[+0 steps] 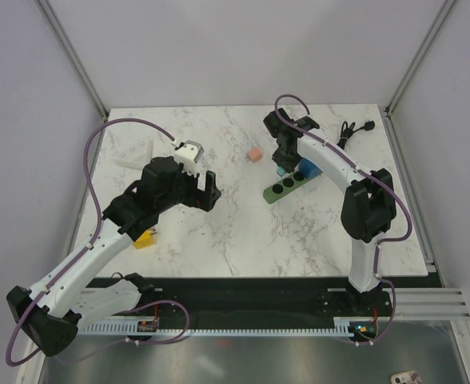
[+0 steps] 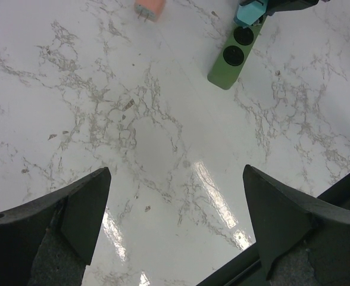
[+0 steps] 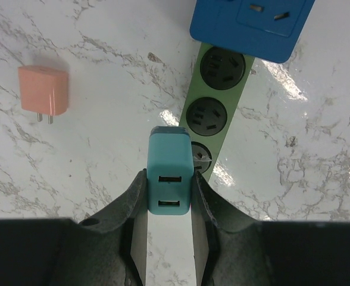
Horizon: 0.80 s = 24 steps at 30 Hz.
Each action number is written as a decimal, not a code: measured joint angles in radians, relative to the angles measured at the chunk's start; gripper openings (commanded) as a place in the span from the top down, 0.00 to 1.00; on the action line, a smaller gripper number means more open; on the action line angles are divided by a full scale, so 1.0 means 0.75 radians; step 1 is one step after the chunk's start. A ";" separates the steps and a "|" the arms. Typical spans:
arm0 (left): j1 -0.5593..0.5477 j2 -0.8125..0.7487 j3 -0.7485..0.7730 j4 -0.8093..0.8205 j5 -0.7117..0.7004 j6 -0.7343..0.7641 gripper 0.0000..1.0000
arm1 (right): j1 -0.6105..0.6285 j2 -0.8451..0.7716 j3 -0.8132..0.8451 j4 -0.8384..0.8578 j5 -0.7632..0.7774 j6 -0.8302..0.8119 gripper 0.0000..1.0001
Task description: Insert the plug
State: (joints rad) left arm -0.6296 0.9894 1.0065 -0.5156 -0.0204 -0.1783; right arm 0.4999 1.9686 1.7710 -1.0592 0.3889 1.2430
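The teal plug [image 3: 170, 161] sits clamped between the two fingers of the right gripper [image 3: 169, 185], over the middle right of the table [image 1: 219, 232]. Its two slotted ports face up at the right wrist camera. Its prongs are hidden under its own body, so I cannot tell whether they touch anything. It is at the green power strip [image 3: 213, 116], which lies slantwise, running from near left to far right. From the right wrist the plug covers part of one round socket, and two more sockets beyond it stand open with nothing in them. The far right end of the strip is covered by a blue adapter [image 3: 252, 27], which is cut off by the top edge of that view. From above, the right arm's wrist blocks most of the plug and only a sliver of teal shows.

A pink charger [image 3: 43, 90] lies flat on the marble to the left of the strip, apart from it, prongs pointing to the near left. A black cable [image 1: 351, 132] is coiled at the far right corner. A yellow block [image 1: 145, 238] peeks out from under the left arm, mostly hidden.

The left gripper [image 2: 176, 179] hangs over bare marble with its fingers spread wide and nothing between them.
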 measured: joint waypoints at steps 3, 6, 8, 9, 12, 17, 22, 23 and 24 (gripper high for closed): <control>0.000 -0.001 -0.001 0.002 -0.001 0.000 0.01 | 0.000 0.020 0.041 -0.018 0.030 0.021 1.00; 0.000 -0.001 -0.002 0.003 -0.001 0.000 0.01 | -0.001 0.040 0.050 -0.036 0.053 0.041 1.00; 0.000 -0.002 -0.006 0.004 -0.001 0.000 0.01 | -0.004 0.052 0.050 -0.050 0.062 0.056 1.00; 0.000 -0.002 -0.008 0.004 -0.001 0.000 0.01 | -0.006 0.060 0.050 -0.055 0.063 0.060 1.00; 0.000 -0.002 -0.014 0.004 -0.001 0.000 0.01 | -0.011 0.083 0.050 -0.064 0.062 0.069 1.00; 0.000 -0.003 -0.018 0.005 -0.001 0.000 0.02 | -0.021 0.110 0.050 -0.071 0.061 0.083 1.00; 0.000 -0.005 -0.018 0.014 -0.001 0.000 0.01 | -0.036 0.111 0.050 -0.072 0.056 0.085 1.00; 0.000 -0.005 -0.018 0.015 -0.001 0.000 0.01 | -0.038 0.111 0.050 -0.073 0.052 0.085 1.00; 0.000 -0.005 -0.018 0.016 -0.001 0.000 0.01 | -0.040 0.111 0.050 -0.073 0.049 0.085 1.00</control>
State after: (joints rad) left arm -0.6296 0.9855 0.9932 -0.5034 -0.0208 -0.1783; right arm 0.4698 2.0518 1.8088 -1.1141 0.4255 1.3071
